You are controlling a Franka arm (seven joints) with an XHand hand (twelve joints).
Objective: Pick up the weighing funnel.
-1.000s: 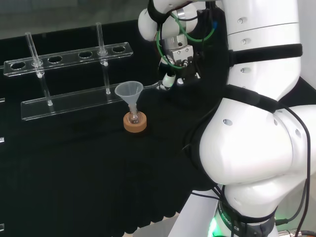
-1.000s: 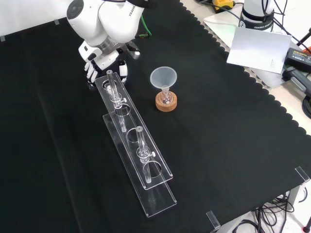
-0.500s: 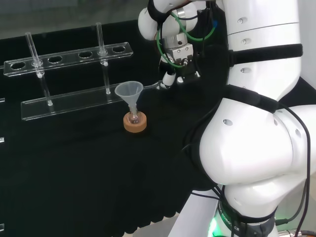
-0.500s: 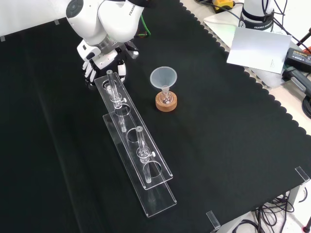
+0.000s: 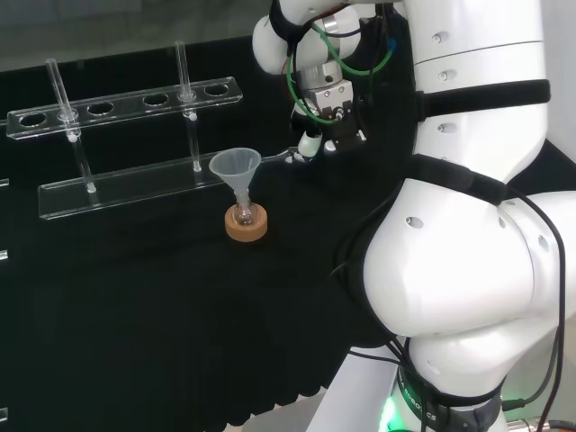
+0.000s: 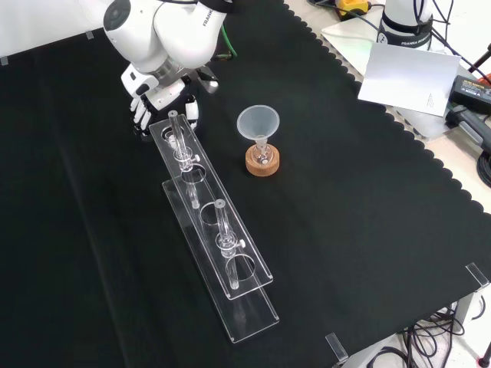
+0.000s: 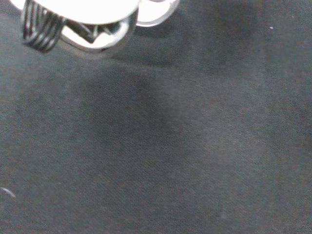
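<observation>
Weighing funnel (image 5: 292, 158): shows in the head view as a small clear sliver at the tip of the hand (image 5: 310, 142), just right of the rim of the funnel (image 5: 236, 166). Resting on the black cloth (image 5: 135, 306) or off it, impossible to tell. Hand partly open; gripping or not, likewise not to be made out. Funnel upright, stem in a small flask (image 5: 242, 216) on a cork ring (image 5: 247, 227), apart from the hand. Clear tube rack (image 5: 135, 187) just behind
</observation>
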